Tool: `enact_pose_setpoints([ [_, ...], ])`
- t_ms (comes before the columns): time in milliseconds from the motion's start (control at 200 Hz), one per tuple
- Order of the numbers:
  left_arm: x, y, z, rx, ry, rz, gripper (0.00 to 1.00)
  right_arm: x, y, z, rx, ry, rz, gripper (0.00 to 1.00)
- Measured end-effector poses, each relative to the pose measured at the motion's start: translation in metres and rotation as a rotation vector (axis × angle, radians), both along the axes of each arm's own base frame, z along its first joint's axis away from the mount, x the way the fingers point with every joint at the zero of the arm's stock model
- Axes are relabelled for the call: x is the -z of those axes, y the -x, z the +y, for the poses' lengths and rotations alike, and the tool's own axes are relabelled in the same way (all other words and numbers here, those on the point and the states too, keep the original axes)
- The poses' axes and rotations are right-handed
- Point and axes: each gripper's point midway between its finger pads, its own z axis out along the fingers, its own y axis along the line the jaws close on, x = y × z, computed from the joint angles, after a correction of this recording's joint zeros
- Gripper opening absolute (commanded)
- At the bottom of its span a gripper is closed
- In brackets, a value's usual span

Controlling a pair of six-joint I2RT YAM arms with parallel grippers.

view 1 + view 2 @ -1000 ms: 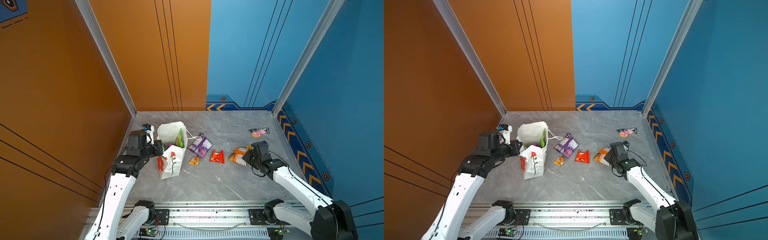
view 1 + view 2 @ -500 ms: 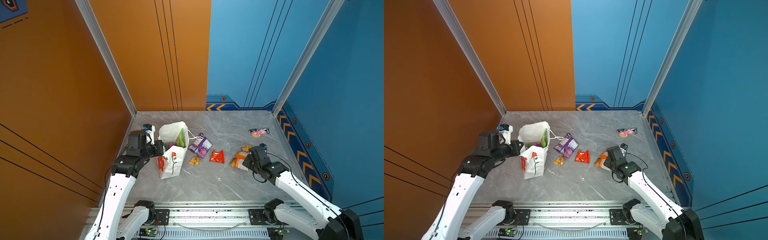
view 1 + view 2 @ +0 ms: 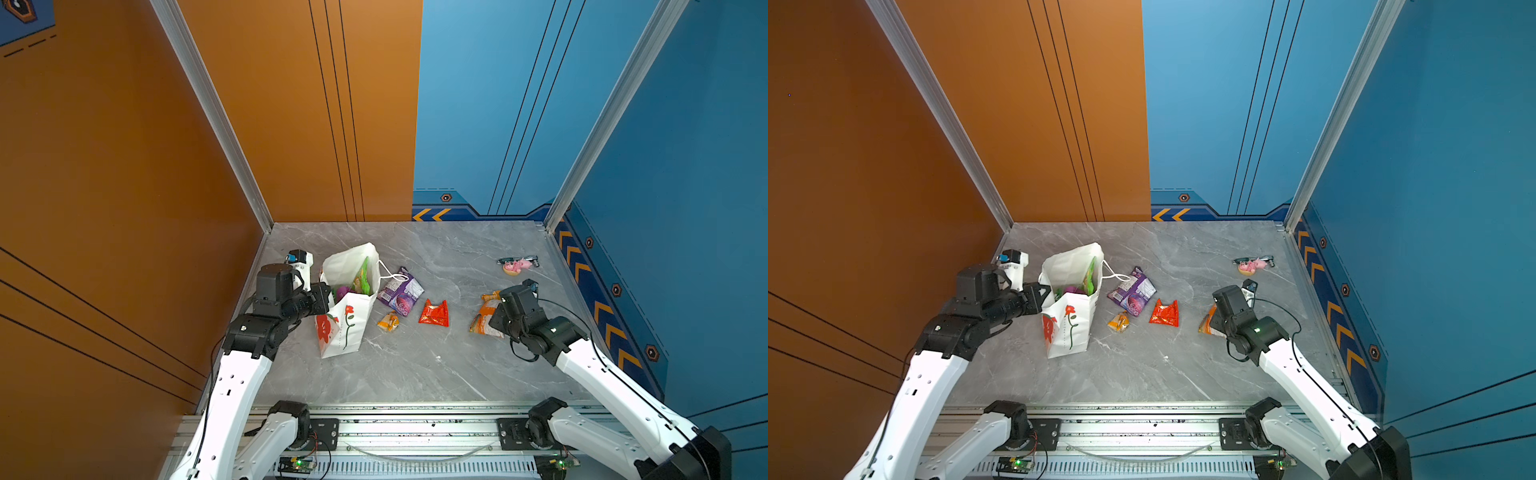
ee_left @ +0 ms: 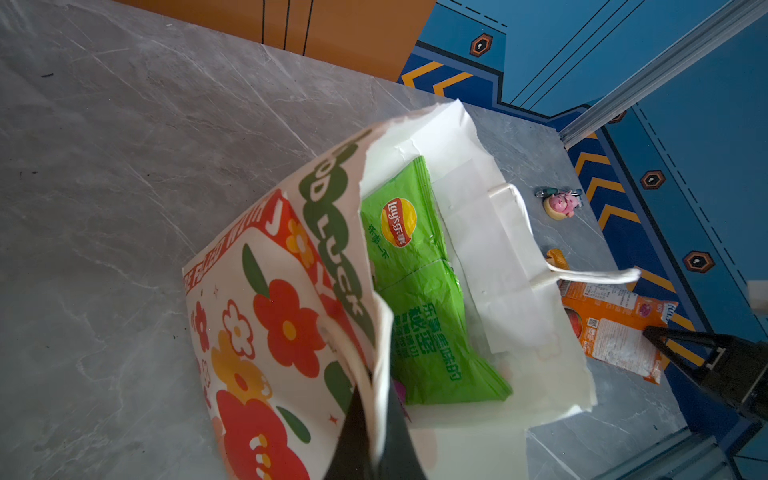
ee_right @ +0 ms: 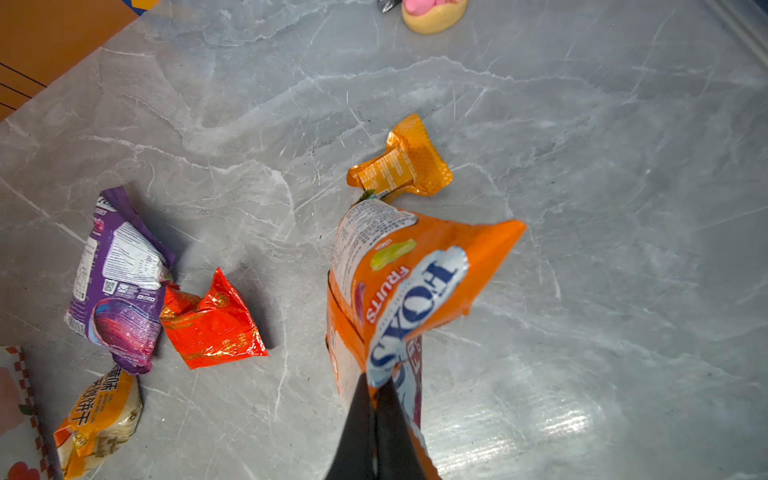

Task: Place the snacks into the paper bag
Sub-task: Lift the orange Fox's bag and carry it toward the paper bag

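Right wrist view, inspector: what has the right claw (image 5: 376, 384) got?

Inspector: It is pinched shut on a corner of the orange packet (image 5: 415, 282), which hangs from it. A small orange sachet (image 5: 401, 166) lies just beyond the packet's far edge. Whether they touch, I cannot tell.

Clerk: Room to travel?

Inspector: Bare table (image 5: 623, 249) on the claw's side away from the paper bag (image 3: 345, 328). Toward the bag, the red packet (image 5: 212, 324), purple packet (image 5: 120, 282) and a yellow sachet (image 5: 99, 415) lie between.

Clerk: The left claw (image 4: 376, 390)?

Inspector: Clamped shut on the bag's near rim, with the mouth open. The green packet (image 4: 415, 291) stands inside, just past the claw, against the far wall. The pink toy (image 3: 515, 266) lies well beyond the right claw.
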Motion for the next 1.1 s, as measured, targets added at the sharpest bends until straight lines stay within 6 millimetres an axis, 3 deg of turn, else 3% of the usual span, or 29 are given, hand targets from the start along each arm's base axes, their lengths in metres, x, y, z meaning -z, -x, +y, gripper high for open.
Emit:
enact_pose_setpoints([
  [300,-0.005,0.008,-0.012,0.057,0.001,-0.024,0.00,-0.069,-0.017,0.018,-0.059,0.006,-0.139,0.00],
  [636,-0.007,0.010,-0.015,0.075,0.002,-0.033,0.00,-0.137,-0.024,0.055,-0.189,0.016,-0.271,0.00],
  [801,-0.007,0.010,-0.015,0.077,-0.001,-0.035,0.00,-0.166,-0.024,0.078,-0.267,0.017,-0.327,0.00],
  [1101,-0.007,0.010,-0.015,0.077,-0.002,-0.035,0.00,-0.222,-0.006,0.140,-0.460,0.034,-0.447,0.00],
])
